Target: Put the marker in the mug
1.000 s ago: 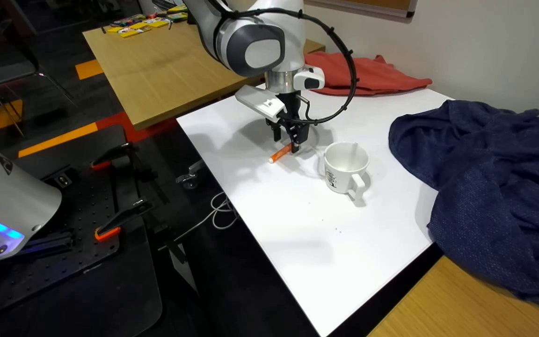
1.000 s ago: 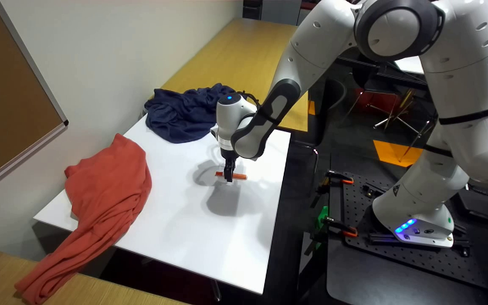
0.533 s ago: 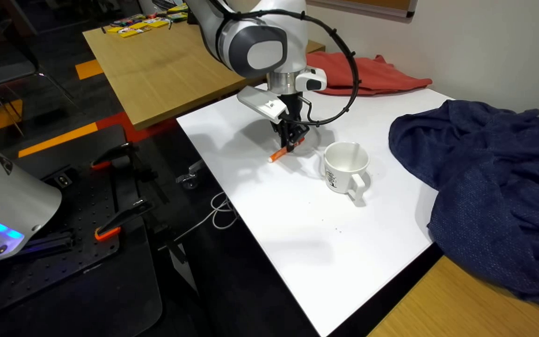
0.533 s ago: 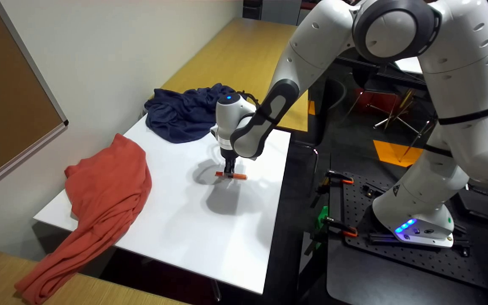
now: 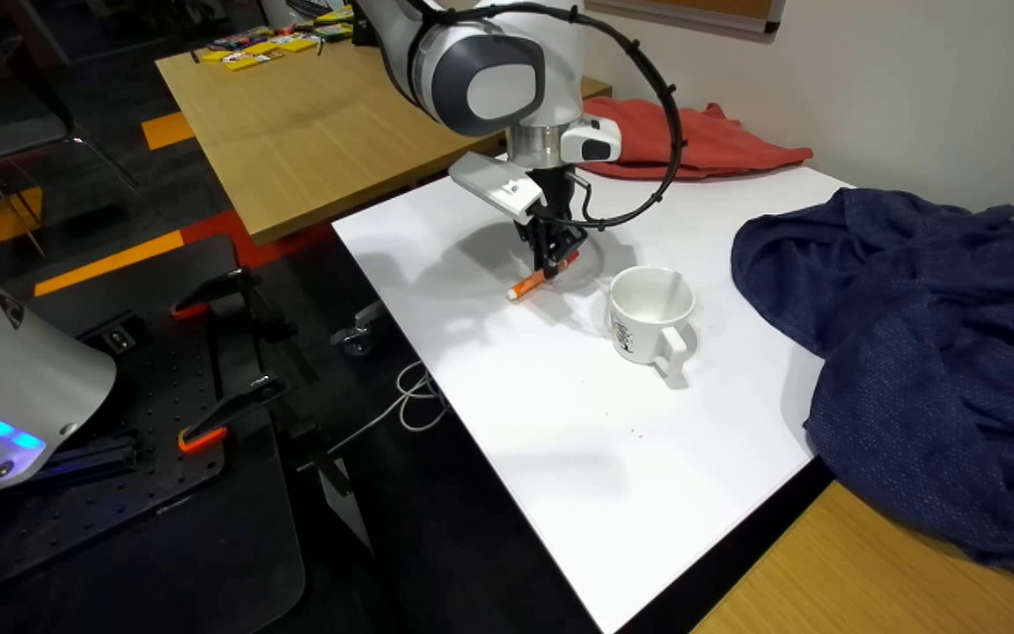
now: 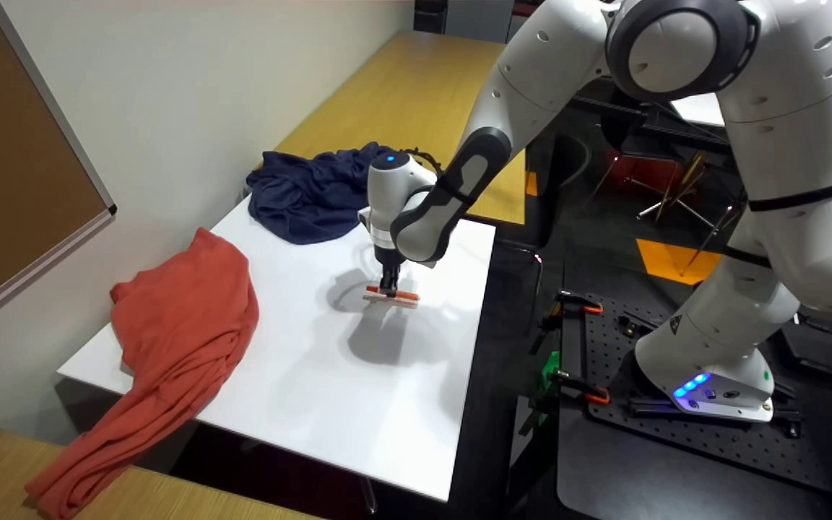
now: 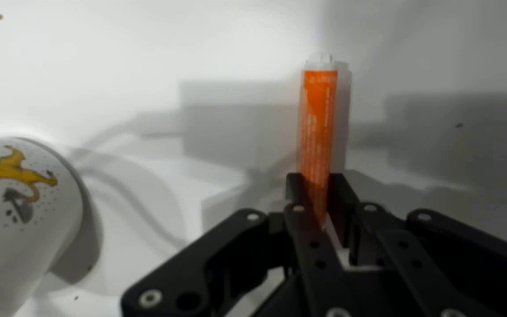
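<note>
The orange marker (image 5: 527,283) hangs just above the white table, and its pale reflection shows below it in an exterior view (image 6: 407,295). My gripper (image 7: 316,178) is shut on the marker, one finger on each side, gripping it near mid-length. In the wrist view the white-tipped end of the marker (image 7: 318,119) points away from the jaws; its far end is hidden by the fingers. The white mug (image 5: 639,330) stands upright a short way off, its handle toward the table's near side. In the wrist view the mug (image 7: 16,237) is cut off at the left edge.
A navy cloth (image 5: 938,352) is heaped on the table beyond the mug. A red cloth (image 6: 185,310) lies along the wall side. The white table (image 5: 551,440) ends in an edge toward the robot base. A wooden table (image 5: 313,132) adjoins it.
The fingers have come together on the marker. Over the last half second the arm has risen slightly, lifting the marker off the table. The mug has not moved.
</note>
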Action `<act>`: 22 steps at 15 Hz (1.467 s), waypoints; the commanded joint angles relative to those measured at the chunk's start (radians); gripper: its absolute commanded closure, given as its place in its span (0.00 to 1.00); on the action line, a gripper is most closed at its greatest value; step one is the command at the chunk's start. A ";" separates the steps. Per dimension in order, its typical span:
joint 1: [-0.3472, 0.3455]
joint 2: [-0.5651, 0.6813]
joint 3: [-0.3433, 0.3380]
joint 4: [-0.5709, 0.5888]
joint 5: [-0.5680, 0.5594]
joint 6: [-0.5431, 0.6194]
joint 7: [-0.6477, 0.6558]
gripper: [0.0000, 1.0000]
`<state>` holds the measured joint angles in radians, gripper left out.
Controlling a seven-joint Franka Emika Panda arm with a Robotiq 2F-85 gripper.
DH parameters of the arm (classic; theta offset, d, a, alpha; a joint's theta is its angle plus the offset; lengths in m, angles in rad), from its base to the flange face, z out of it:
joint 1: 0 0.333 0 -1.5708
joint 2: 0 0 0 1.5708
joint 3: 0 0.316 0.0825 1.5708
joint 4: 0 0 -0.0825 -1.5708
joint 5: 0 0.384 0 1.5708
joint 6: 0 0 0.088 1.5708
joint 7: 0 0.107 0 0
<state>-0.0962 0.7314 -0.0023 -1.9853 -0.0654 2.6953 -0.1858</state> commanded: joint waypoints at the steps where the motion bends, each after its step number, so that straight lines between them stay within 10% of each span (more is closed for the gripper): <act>1: -0.005 -0.130 -0.004 -0.047 0.026 -0.067 0.038 0.96; 12: 0.107 -0.360 -0.220 -0.062 -0.083 -0.070 0.495 0.96; 13: 0.049 -0.314 -0.158 -0.016 -0.027 -0.094 0.372 0.82; 18: 0.086 -0.331 -0.199 -0.027 -0.065 -0.091 0.465 0.82; 22: 0.231 -0.287 -0.367 -0.017 -0.284 0.027 0.806 0.96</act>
<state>0.0384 0.4137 -0.2608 -2.0134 -0.2334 2.6541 0.4244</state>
